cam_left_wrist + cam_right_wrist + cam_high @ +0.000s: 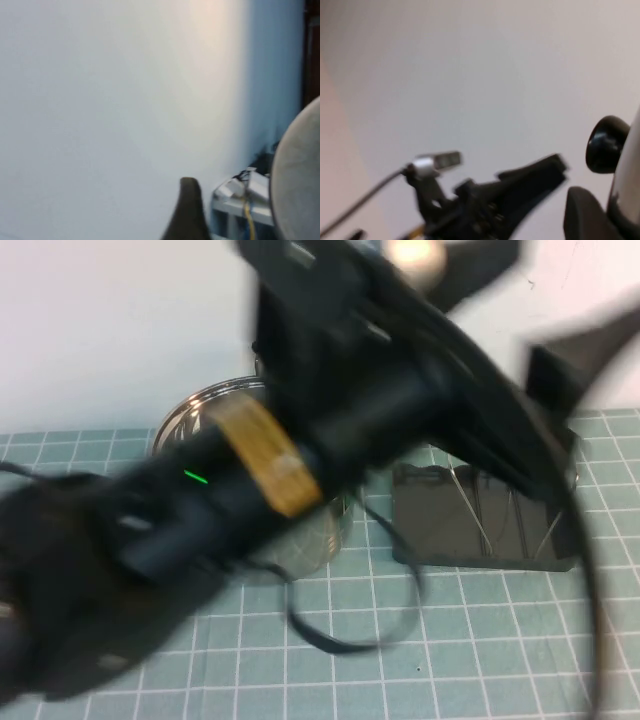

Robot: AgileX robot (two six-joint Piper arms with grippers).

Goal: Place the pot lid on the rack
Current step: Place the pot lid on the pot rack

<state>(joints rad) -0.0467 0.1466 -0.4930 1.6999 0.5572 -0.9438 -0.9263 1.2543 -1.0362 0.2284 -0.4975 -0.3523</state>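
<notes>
The pot lid (630,170), shiny steel with a black knob (607,145), shows at the edge of the right wrist view, held up in front of the white wall. My right gripper (612,220) is shut on its rim, with one dark finger (585,215) against the domed side. A grey round disc (300,175) fills the edge of the left wrist view; I cannot tell whether it is the lid. My left gripper (540,177) is raised beside the lid, apart from it. The black rack (450,525) with silver wire loops stands on the mat at the right.
My left arm (300,450) crosses the high view from lower left to upper right and hides much of the table. The steel pot (215,405) stands behind it, left of the rack. A black cable (400,610) loops over the green grid mat (480,660).
</notes>
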